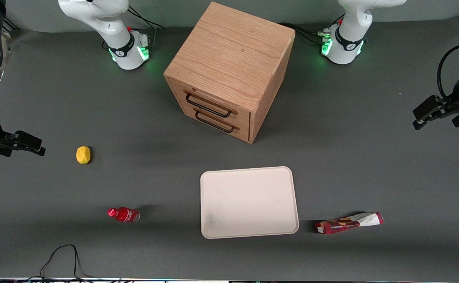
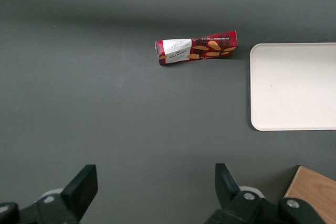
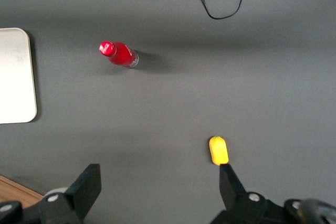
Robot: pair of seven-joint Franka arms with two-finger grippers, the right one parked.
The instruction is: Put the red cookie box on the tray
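The red cookie box (image 1: 349, 223) (image 2: 196, 48) lies flat on the grey table, close beside the tray's short side, toward the working arm's end. Its white end points away from the tray. The cream tray (image 1: 249, 202) (image 2: 294, 85) rests in the middle of the table, in front of the cabinet, with nothing on it. My gripper (image 1: 420, 116) (image 2: 155, 182) hangs open above the table at the working arm's end, farther from the front camera than the box and well apart from it. Nothing is between its fingers.
A wooden two-drawer cabinet (image 1: 229, 70) stands farther from the front camera than the tray, its corner showing (image 2: 315, 192). A small red bottle (image 1: 123, 214) and a yellow lemon (image 1: 83, 154) lie toward the parked arm's end. A black cable (image 1: 62, 255) loops at the front edge.
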